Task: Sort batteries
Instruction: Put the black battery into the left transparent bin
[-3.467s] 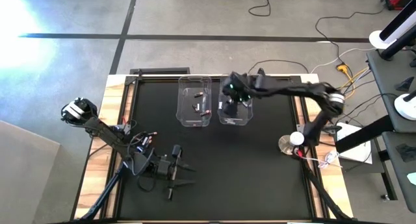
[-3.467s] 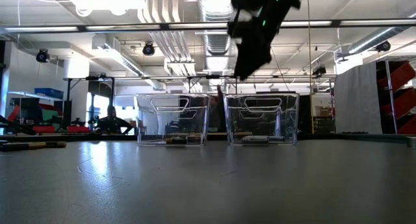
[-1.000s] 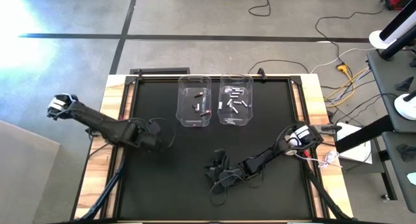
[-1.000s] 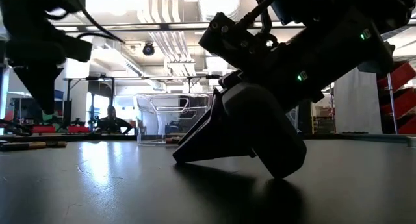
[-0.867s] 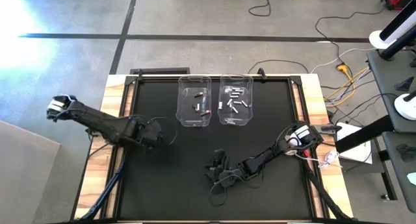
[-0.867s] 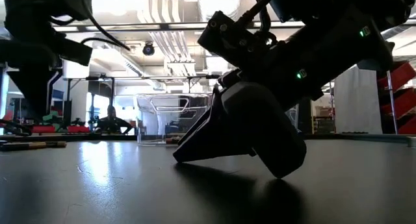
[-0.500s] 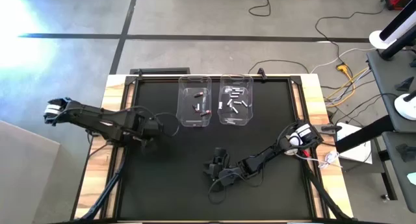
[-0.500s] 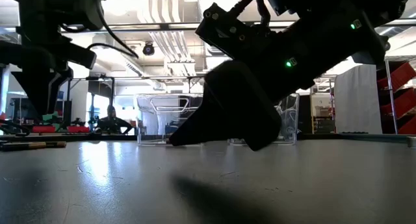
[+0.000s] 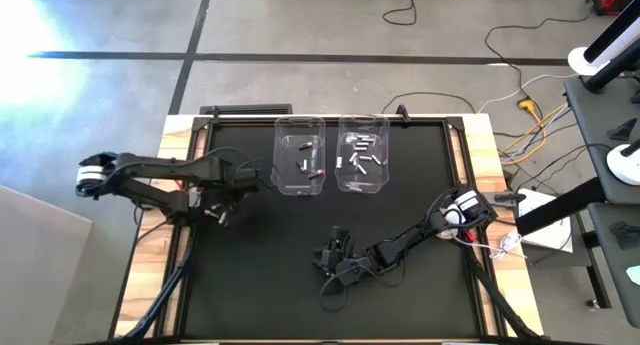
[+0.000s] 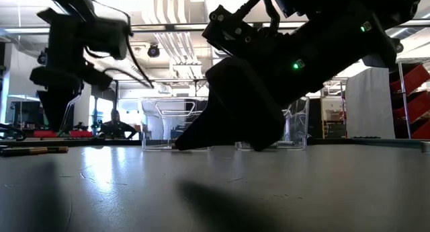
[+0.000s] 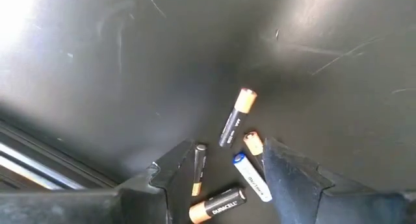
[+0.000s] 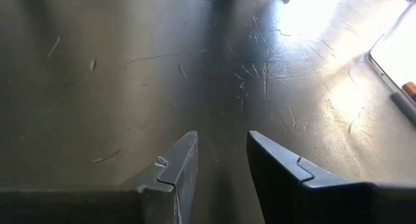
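The left gripper [image 11: 224, 169] is hovering with fingers spread over loose copper-topped black batteries and one white-and-blue battery [image 11: 250, 175] on the black mat [image 11: 130, 68]. They are lying so near each other that closing could be catching two or scattering them. The right gripper [image 12: 221, 162] is waiting low, parted, empty. Two clear plastic bins [image 9: 300, 157] are holding sorted batteries.

Left wrist camera is looking down on the dark table surface [image 11: 130, 68], with the left gripper [image 11: 227, 162] standing open, its two fingers [image 11: 175, 169] apart. Five loose batteries [image 11: 233, 120] are lying between and just ahead of them: four black with copper ends, one white with blue cap [image 11: 252, 177].
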Motion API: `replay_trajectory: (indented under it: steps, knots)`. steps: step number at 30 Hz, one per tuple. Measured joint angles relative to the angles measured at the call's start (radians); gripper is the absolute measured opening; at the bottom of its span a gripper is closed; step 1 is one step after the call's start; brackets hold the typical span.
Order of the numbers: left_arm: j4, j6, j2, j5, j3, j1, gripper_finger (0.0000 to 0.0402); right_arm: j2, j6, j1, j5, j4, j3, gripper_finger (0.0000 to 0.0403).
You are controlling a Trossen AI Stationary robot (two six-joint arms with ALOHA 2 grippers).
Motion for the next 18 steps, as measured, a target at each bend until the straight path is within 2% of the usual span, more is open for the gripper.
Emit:
replay_trajectory:
  steps: [9, 18]
  knots:
    - [0.066, 0.011, 0.196, 0.01, 0.0, 0.001, 0.0159, 0.0, 0.053, 0.0, -0.003, 0.0, -0.001, 0.0137]
    - [0.135, 0.061, 0.246, 0.009, 0.0, -0.001, 0.0154, 0.001, 0.089, 0.003, -0.012, -0.005, -0.021, 0.0118]
